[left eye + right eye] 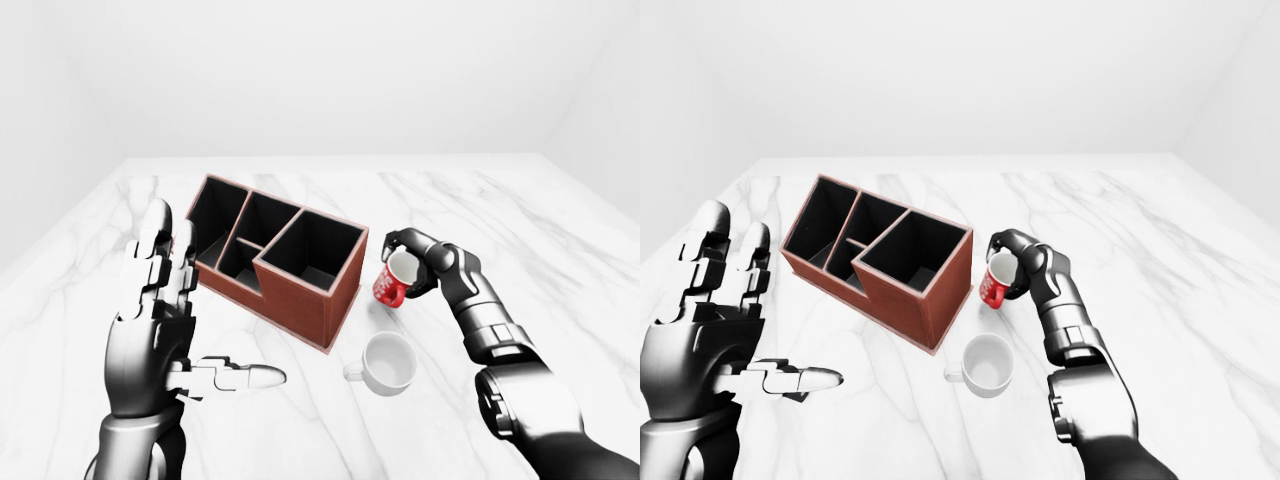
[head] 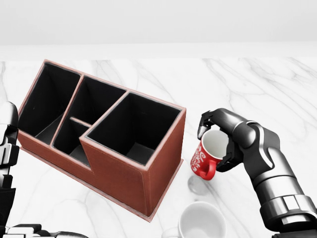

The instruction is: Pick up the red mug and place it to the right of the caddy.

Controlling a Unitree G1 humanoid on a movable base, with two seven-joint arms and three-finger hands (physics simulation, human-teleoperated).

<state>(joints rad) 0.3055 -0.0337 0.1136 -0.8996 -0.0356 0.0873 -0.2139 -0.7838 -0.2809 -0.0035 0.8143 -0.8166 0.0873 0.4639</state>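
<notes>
The red mug (image 2: pixel 203 157) with white lettering hangs tilted just above the marble table (image 2: pixel 257 89); its shadow lies beneath it. My right hand (image 2: pixel 214 145) is shut on it, fingers (image 2: pixel 207 120) over the rim, handle pointing down. The mug is close to the right side of the brown caddy (image 2: pixel 126 171), a small gap apart. The caddy has several dark open compartments and stands at an angle. My left hand (image 1: pixel 200 320) is open and empty, raised to the left of the caddy (image 1: pixel 300 290), palm facing in.
A white mug (image 2: pixel 200 220) stands on the table below the red mug at the head view's bottom edge, handle to the left; it shows whole in the left-eye view (image 1: pixel 385 363). A white wall rises beyond the table's top edge.
</notes>
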